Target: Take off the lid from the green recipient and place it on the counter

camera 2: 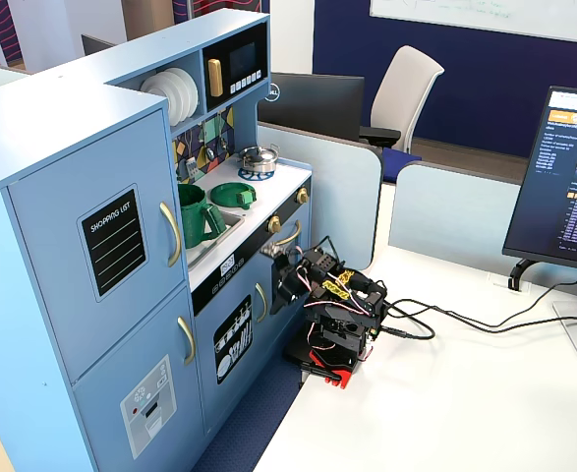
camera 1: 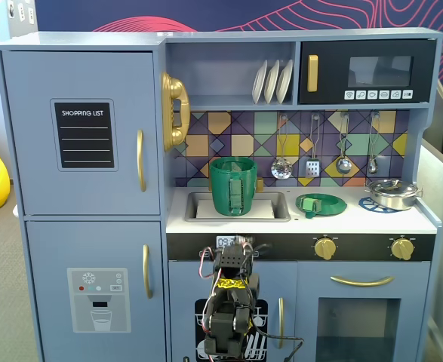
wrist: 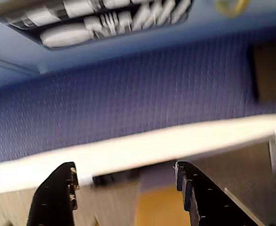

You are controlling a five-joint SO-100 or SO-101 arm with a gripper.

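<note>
The lid [camera 1: 321, 204] already lies flat on the white surface [camera 1: 417, 220], just right of the sink basin [camera 1: 240, 215] where the green recipient [camera 1: 232, 185] stands open-topped. The arm is folded low in front of the cabinet doors, well below both, its end effector [wrist: 128, 188] empty with fingers apart, pointed at the dark blue floor and white table edge in the wrist view. By my reading the job looks done. What remains is parking cleanly: stay low, keep clear of the gold knobs [camera 1: 325, 247], and leave the silver pot [camera 1: 392, 194] undisturbed.
</note>
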